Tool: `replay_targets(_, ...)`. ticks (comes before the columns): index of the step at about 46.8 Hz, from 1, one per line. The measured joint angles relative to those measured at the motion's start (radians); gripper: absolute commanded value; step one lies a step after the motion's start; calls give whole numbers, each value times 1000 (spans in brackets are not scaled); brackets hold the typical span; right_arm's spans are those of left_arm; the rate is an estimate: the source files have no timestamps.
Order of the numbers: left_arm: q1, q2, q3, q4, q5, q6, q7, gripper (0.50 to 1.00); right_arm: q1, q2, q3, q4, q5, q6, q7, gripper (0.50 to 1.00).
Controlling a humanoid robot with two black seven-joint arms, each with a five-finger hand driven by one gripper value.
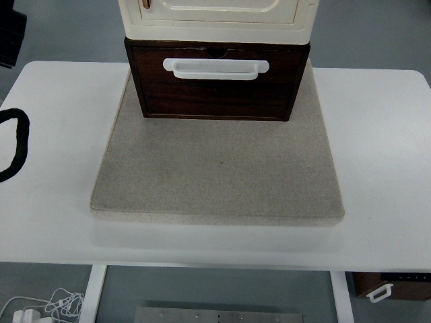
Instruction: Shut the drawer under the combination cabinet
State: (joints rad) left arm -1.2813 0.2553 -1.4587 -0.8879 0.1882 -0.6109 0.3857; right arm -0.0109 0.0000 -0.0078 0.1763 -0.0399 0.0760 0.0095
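The combination cabinet has a cream upper part (215, 17) and a dark wooden drawer (215, 91) with a white handle (215, 68) beneath it. It stands at the far edge of a grey mat (215, 168). The drawer front sits almost flush under the cream part, with only a thin dark strip of its top edge showing. Neither hand is in view. Of the left arm I see only a black part (10, 37) at the top left corner and a black cable loop (15, 145) at the left edge.
The mat lies on a white table (384, 134). Under the table's near edge I see a white cable (47, 306) on the floor at the left and a brown box (397, 286) at the right.
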Motion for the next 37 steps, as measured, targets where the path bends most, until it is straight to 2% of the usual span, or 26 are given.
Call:
replay_targets(9, -13, 31, -84, 124, -24, 0, -65, 1000, -5, 0, -1, 12, -6, 5, 1, 952)
replay_targets(19, -52, 76, -91, 277, -26, 0, -168, 1000, 3, 0, -2, -2, 1, -1, 1, 952)
replay_targets(29, -53, 82, -74, 378, -21, 1, -206, 1000, 3, 0, 7, -1, 2, 3, 1, 952)
replay_targets(37, -40, 82, -37, 450, -21, 159, -237, 1000, 3, 0, 2, -1, 2, -1, 1, 952)
